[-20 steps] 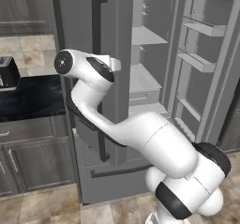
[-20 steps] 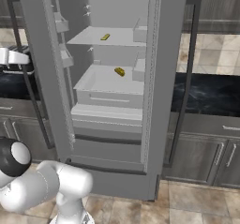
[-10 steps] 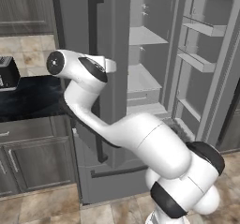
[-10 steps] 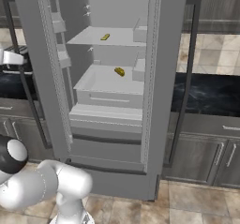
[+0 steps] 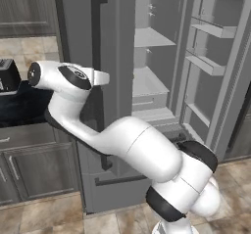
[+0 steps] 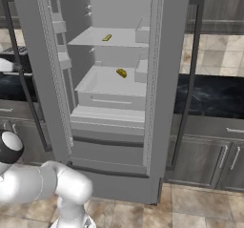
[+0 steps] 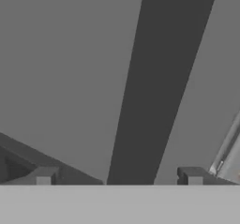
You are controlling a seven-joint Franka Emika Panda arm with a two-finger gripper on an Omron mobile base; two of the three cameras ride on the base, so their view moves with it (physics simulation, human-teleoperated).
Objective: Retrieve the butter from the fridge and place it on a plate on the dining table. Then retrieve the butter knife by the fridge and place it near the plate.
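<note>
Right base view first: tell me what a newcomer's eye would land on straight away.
The fridge stands with both doors open, showing pale shelves. Two small yellow items stand out against the grey: one on the upper shelf, another on the shelf below. In the hand view the gripper has its jaws apart, with the fridge's long dark handle running between them.

The arm point(image 5: 122, 145) hides the lower part of the fridge's point(image 5: 78, 27) partly open left door. Two small yellow items point(image 6: 121, 72) inside are too small to tell apart. The fridge top is cut off.
</note>
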